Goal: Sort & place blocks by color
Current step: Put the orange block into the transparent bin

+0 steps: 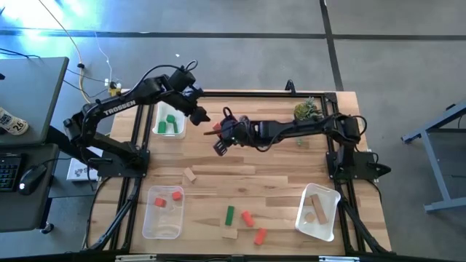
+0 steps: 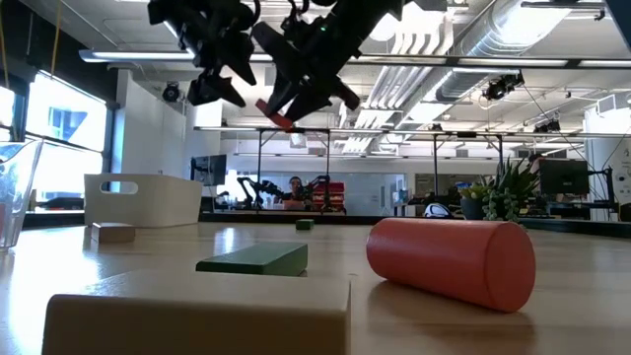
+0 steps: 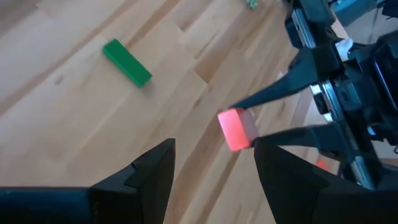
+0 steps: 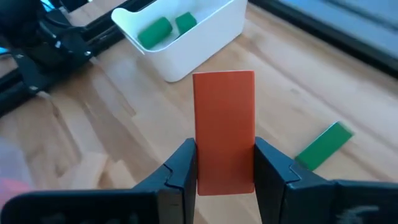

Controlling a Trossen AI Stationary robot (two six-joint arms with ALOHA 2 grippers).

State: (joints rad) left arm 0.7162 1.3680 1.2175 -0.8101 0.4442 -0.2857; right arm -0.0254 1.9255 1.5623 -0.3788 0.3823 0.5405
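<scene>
I clamp my right gripper (image 4: 224,163) on a red-orange block (image 4: 224,130), lifted above the table (image 1: 277,189) near the tray of green blocks (image 1: 170,124), while my left gripper (image 3: 214,171) hangs open just beside it.

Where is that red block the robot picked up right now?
The red block is clamped in the right end effector, held in the air above the table's back middle. The open left end effector faces it, and the tray with green blocks sits nearby.
</scene>
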